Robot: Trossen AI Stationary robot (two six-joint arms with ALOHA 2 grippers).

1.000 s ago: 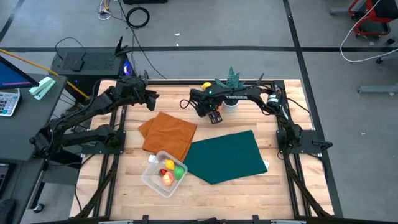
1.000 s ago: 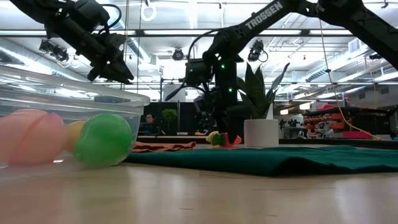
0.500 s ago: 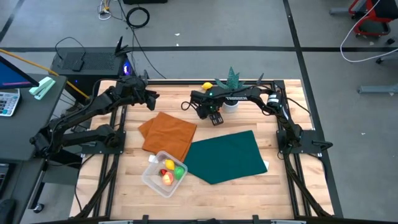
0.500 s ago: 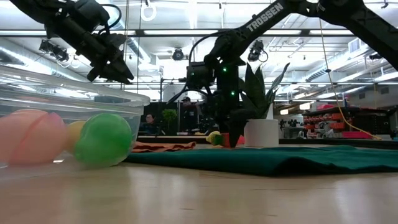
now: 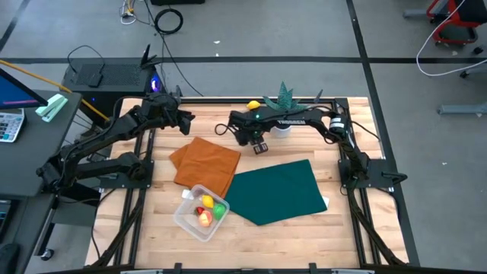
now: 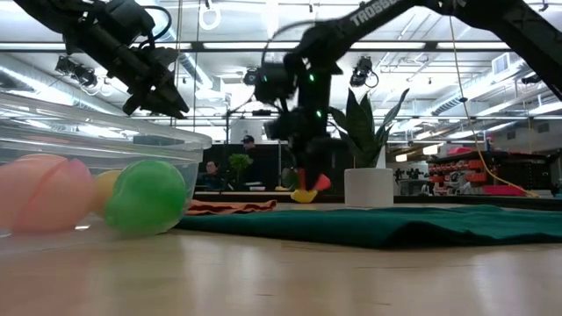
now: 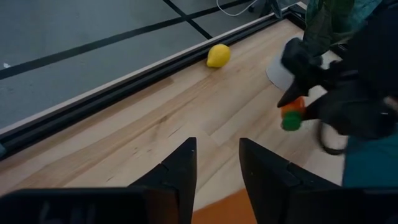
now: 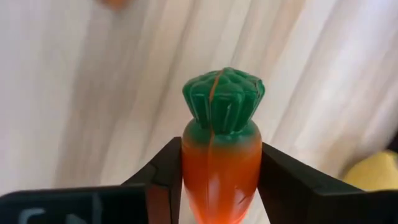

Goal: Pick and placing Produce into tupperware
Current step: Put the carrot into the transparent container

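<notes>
**Carrot held above worktop; slip risk on carry**

The carrot (image 8: 220, 155) is clamped between the right tool's (image 5: 259, 146) fingers, clear of the worktop (image 5: 304, 236) near the plant (image 5: 283, 97). Being smooth and tapered, it could slide out during the carry to the tub (image 5: 187, 221), well apart.

The tub holds yellow, red and green pieces. A lemon (image 5: 253, 105) lies outside. The left tool (image 7: 216, 169) hangs narrowly parted, empty.

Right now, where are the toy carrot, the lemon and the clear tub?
carrot (image 8: 221, 168): right wrist view, on its orange body.
lemon (image 7: 217, 55): left wrist view, on its yellow middle.
tub (image 5: 185, 216): high view, on its near rim.
</notes>
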